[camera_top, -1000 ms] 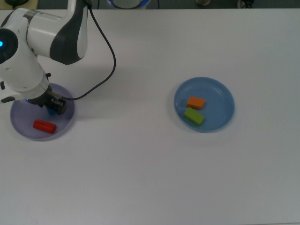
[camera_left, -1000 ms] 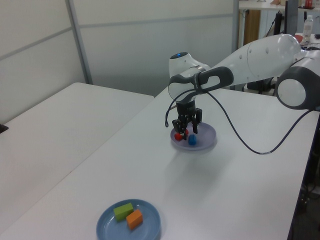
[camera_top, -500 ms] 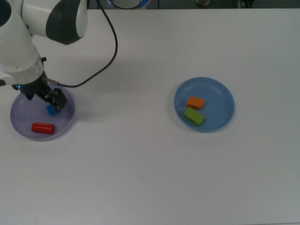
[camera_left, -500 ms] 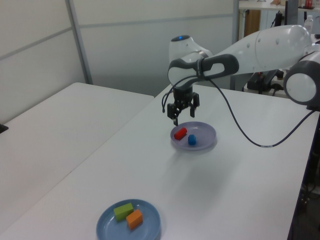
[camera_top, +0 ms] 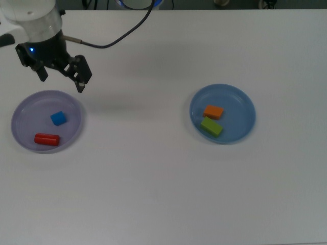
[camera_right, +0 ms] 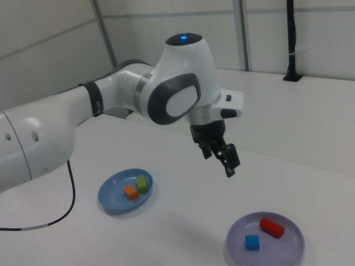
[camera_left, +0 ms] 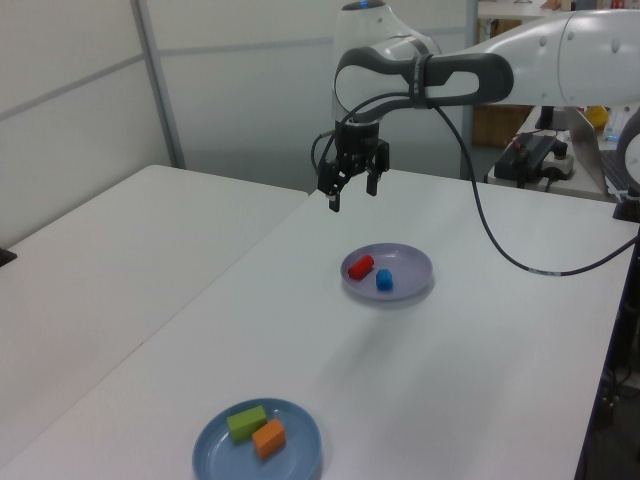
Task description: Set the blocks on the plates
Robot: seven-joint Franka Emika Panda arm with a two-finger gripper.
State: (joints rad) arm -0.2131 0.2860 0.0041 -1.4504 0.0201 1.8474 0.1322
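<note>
Your pincer (camera_top: 60, 79) hangs spread apart and empty above the counter (camera_top: 153, 178), beside the purple plate (camera_top: 20, 138).

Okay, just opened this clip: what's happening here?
A single robot arm is sorting small blocks onto two plates, and nothing is left loose on the table. The blue cube and red cylinder lie apart on the lavender plate. The orange block and green bar sit on the light blue plate. The hand hangs empty and open, above the table beside the lavender plate.
</note>
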